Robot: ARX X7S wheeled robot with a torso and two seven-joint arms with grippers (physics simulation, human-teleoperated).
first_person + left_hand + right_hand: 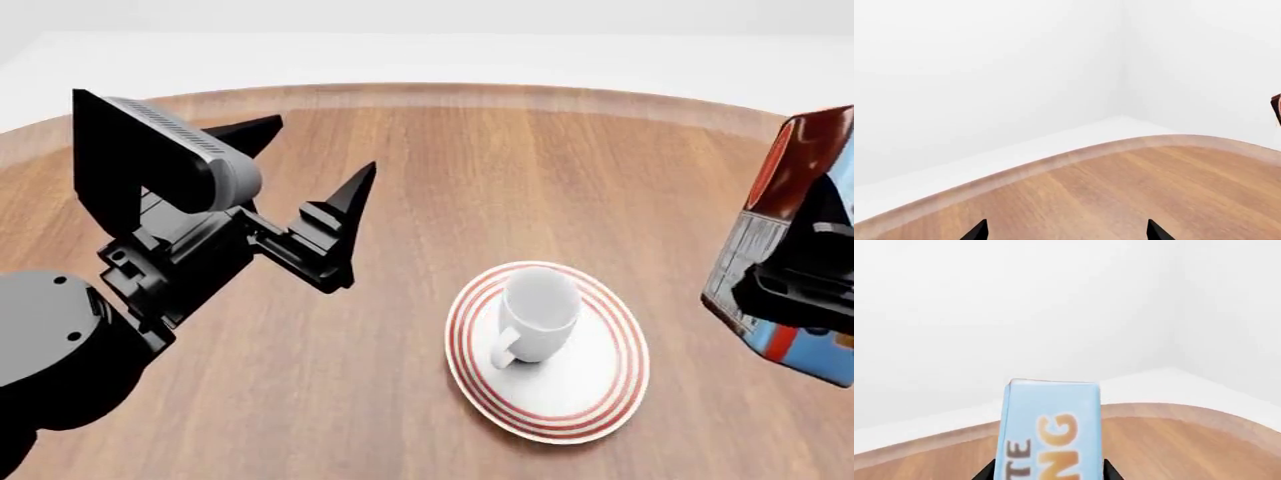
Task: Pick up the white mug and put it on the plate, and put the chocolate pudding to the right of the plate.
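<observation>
Chocolate pudding point(801, 240) stands upright in right hand point(787, 285), long axis vertical.

I read only part of the brown and orange lettering on the chocolate pudding point(1051, 432) carton's light blue face: "TE" and "NG"; the rest is cut off

We see a table point(400, 180) of smooth wood-grain with a pale, satiny rim. The mug point(538, 312) looks like glossy white ceramic, and so does the plate point(601, 395), ringed in red. The pudding point(1051, 432) seems a printed paper carton, smooth. Our left gripper point(320, 160) looks like matt black plastic, its housing smooth white.
</observation>
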